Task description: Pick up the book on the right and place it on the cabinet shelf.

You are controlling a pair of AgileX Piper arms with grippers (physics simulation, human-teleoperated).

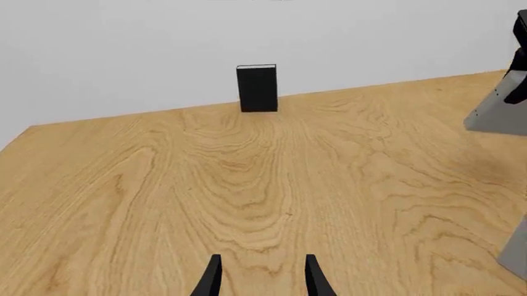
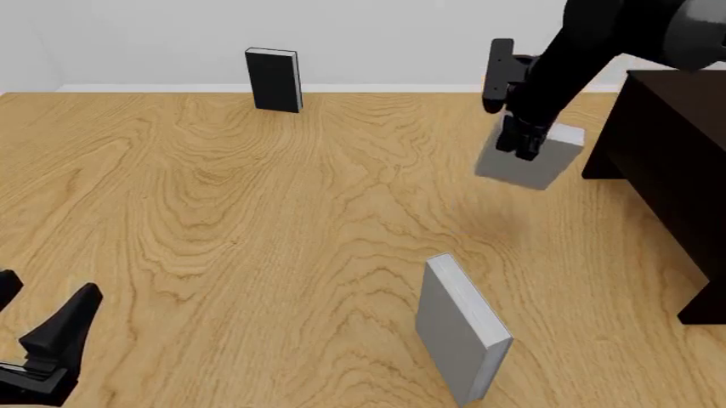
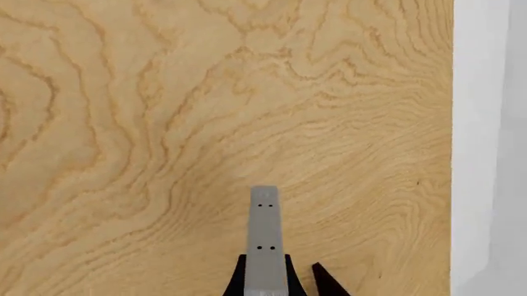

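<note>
Held in the air above the light wooden table (image 2: pixel 227 212), at about 2 o'clock in the front view: the plain light-grey hardcover book (image 2: pixel 533 161), tilted, with its long axis running from upper right down to lower left and its lower corner pointing toward the table. Clamped on its upper edge by the black right gripper (image 2: pixel 524 140), fingers closed against both covers. Seen edge-on in the right wrist view as a narrow grey strip (image 3: pixel 263 240) between the dark fingers (image 3: pixel 236 277), long axis pointing straight away from the camera, wood grain below and not touching.

Just beside the book, toward 3 o'clock: the very dark brown wooden cabinet (image 2: pixel 669 161) with straight legs; shelf board not visible.

At 5 o'clock, standing upright on the table: a larger light-grey book (image 2: pixel 460 331), pale page edge turned to the right.

At 11 o'clock, near the far edge: an upright black book (image 2: pixel 274 79), also in the left wrist view (image 1: pixel 257 88).

At 7 o'clock: the black left gripper (image 1: pixel 261 277), low over the table, jaws apart, holding nothing.
</note>
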